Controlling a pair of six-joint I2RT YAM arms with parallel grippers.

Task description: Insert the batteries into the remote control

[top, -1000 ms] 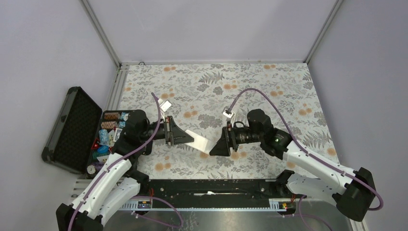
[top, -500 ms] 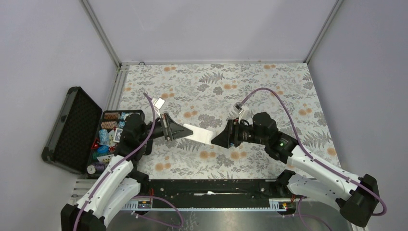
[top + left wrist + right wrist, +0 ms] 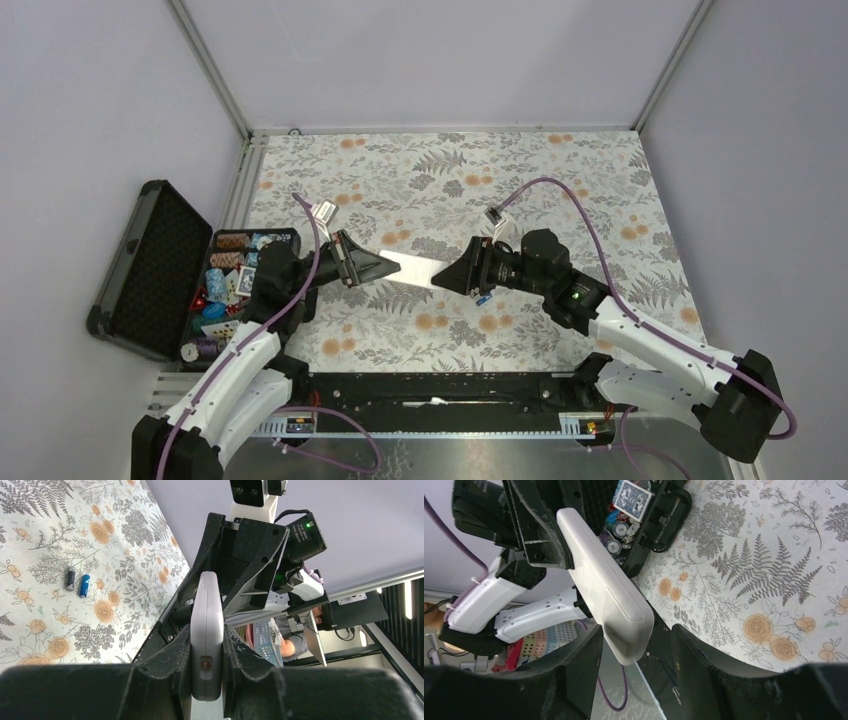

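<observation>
The remote control point(image 3: 415, 267) is a white handset held in the air over the table's middle, its plain white back point(image 3: 604, 590) showing in the right wrist view. My left gripper point(image 3: 385, 265) is shut on one end of it, both pads pressed against its flat sides point(image 3: 207, 625). My right gripper point(image 3: 636, 630) stands open around the free end, with a gap on each side. Two batteries lie side by side on the flowered cloth, one dark point(image 3: 69, 578) and one blue point(image 3: 85, 585).
An open black case point(image 3: 150, 265) stands at the table's left edge, holding spools of thread and playing cards point(image 3: 225, 280). It also shows behind the remote point(image 3: 659, 515). Metal rails edge the cloth at the left and rear.
The left gripper carried the remote up and toward the rear. The right gripper came in around its free end, and its jaws have narrowed.
</observation>
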